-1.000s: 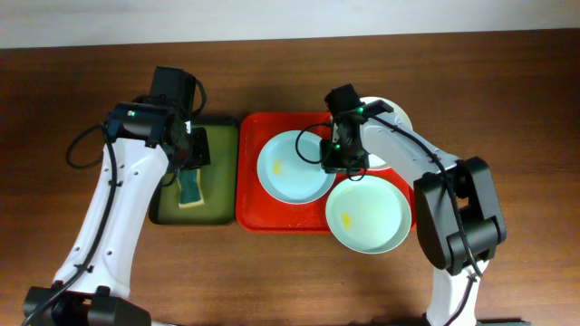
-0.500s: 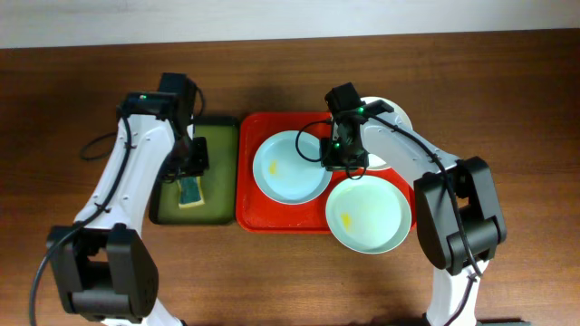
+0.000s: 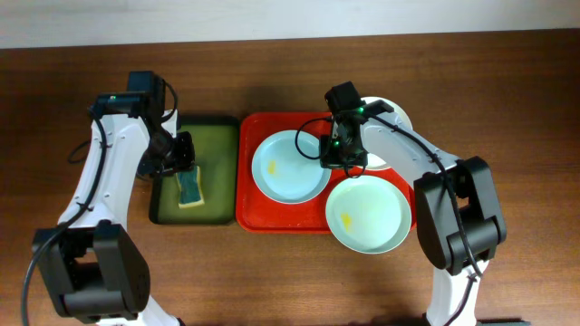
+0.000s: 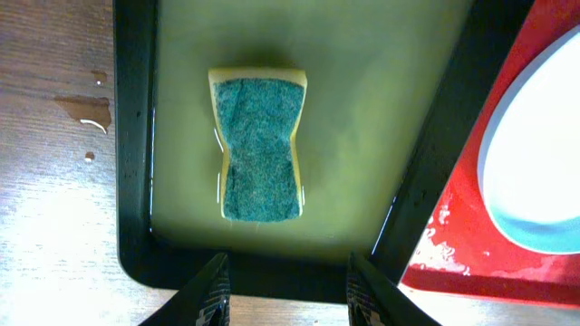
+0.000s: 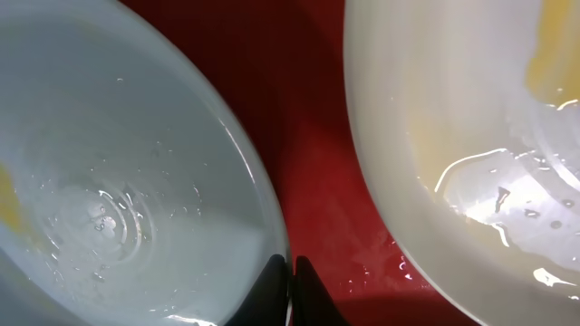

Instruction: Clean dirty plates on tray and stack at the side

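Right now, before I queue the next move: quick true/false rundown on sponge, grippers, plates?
1. The sponge lies loose in the green tray. True.
2. The left gripper is shut. False: its fingers are apart, holding nothing.
3. The three plates are stacked beside the tray. False: the left plate, front plate and white plate lie spread out across the red tray.
4. The front plate has a yellow smear. True.
5. The right gripper is at the left plate's rim. True.
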Tool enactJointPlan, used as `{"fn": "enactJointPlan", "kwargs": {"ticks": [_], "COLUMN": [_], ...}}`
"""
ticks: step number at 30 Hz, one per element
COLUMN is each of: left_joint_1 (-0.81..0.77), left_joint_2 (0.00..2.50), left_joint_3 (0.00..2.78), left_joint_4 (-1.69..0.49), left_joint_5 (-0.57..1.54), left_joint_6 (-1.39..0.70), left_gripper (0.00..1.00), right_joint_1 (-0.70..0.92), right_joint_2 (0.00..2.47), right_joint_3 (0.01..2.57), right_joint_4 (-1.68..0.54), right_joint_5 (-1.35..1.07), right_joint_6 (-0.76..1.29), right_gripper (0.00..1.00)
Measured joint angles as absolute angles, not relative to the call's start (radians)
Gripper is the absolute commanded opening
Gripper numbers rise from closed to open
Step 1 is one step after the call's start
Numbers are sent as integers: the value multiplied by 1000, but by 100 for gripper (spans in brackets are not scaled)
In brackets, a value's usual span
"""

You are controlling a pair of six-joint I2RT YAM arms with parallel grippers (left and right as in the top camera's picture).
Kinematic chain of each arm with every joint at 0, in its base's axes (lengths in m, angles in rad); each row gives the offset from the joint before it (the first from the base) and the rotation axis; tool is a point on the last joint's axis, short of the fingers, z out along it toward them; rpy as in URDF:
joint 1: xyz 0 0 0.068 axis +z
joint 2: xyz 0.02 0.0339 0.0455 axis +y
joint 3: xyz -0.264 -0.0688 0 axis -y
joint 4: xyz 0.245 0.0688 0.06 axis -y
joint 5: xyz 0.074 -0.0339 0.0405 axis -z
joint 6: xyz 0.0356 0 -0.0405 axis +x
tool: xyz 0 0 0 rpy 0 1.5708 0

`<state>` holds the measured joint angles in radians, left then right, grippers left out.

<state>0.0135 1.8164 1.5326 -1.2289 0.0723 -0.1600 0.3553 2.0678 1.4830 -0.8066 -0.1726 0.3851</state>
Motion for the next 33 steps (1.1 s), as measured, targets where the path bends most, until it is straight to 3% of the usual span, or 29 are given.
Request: {"fn": "enactJointPlan", "kwargs": {"ticks": [2, 7, 15, 26, 27, 28, 30, 31, 33], "left_joint_1": [14, 14, 14, 14, 14, 14, 14, 14, 14], "left_joint_2": [1824, 1825, 1827, 1932, 1942, 1950, 1960, 1961, 1963], "left_joint_3": [1533, 1520, 1318, 1293, 1293, 1293, 1293, 1293, 1293], "left_joint_4": [-1212, -1185, -962, -914, -910, -906, -904, -903, -903], "left_joint_5": [72, 72, 41, 26, 26, 26, 25, 26, 28], "left_joint_6": [-160, -159, -168, -173, -173, -173, -178, -179, -176], "left_gripper": [42, 45, 38, 32, 24, 6, 0, 0, 0], "right_joint_1": [355, 355, 355, 355, 355, 355, 355, 355, 355], "right_joint_2": [2068, 2068, 2068, 2068, 2068, 2068, 2068, 2068, 2068], "right_joint_3": [1483, 1483, 1483, 1483, 1483, 1483, 1483, 1483, 1483], "right_joint_4": [-806, -804, -802, -799, -799, -799, -799, -799, -799], "right_joint_5": [-173, -173, -173, -168, -168, -165, -165, -165, -165], "right_joint_6": [385, 385, 384, 385, 385, 385, 385, 385, 391], "right_gripper": [19, 4, 4, 4, 5, 4, 4, 6, 51]}}
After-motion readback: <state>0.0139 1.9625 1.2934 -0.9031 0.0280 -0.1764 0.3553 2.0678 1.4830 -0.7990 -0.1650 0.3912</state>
